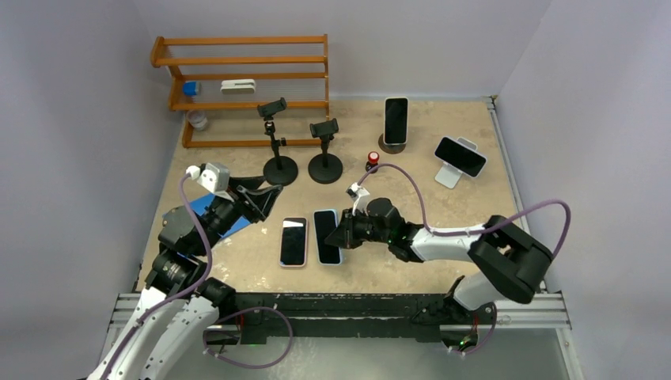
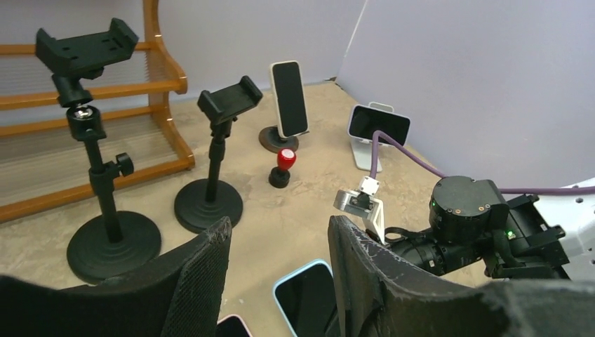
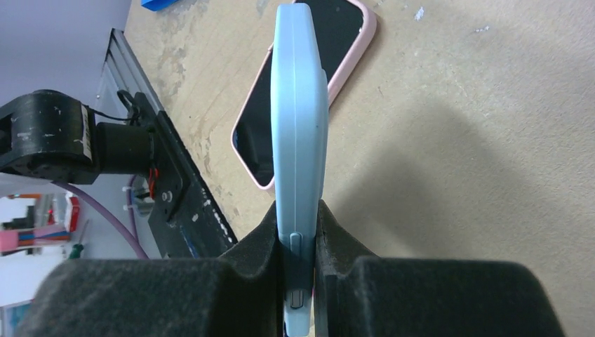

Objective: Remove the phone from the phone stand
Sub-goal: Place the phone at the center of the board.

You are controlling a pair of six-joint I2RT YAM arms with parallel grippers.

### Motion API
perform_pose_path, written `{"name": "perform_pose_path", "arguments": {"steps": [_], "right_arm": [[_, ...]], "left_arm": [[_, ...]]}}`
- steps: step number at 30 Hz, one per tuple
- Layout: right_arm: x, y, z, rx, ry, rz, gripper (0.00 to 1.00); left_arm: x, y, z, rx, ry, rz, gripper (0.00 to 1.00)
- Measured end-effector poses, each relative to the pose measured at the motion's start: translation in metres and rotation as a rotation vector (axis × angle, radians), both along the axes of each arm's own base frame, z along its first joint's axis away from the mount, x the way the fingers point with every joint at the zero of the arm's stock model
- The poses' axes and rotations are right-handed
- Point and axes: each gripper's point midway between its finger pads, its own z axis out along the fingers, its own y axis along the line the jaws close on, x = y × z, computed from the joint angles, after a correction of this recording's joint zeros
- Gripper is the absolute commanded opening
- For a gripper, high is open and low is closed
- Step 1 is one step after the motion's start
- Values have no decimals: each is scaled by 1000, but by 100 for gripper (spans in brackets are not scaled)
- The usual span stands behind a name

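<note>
In the lower middle of the top view, the right gripper (image 1: 342,236) was closed on the long side of a blue phone (image 1: 326,235), its fingers (image 3: 263,239) pinching the thin edge. That phone sat just beside a pink phone (image 1: 293,241) lying flat on the table (image 1: 411,198). At center left, the left gripper (image 1: 265,198) stood open and empty. Two clamp stands (image 1: 278,142) above held nothing. A white-cased phone (image 1: 396,119) stood upright on a round stand at upper center.

Pink-cased phone (image 1: 293,241) on tan table (image 1: 356,119)
</note>
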Motion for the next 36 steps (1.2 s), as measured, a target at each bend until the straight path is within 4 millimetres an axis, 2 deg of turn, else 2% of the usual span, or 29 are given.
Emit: {"name": "perform_pose_path", "arguments": {"steps": [7, 21, 33, 36], "right_arm": [[7, 4, -18, 54, 137, -7, 0], [7, 10, -39, 132, 364, -43, 0], [12, 15, -39, 188, 436, -78, 0], [12, 15, -42, 185, 444, -82, 6]], "left_arm": [[0, 11, 3, -12, -8, 57, 51], [4, 21, -2, -10, 12, 119, 52], [4, 22, -3, -9, 17, 125, 51], [4, 22, -3, -8, 17, 125, 51]]}}
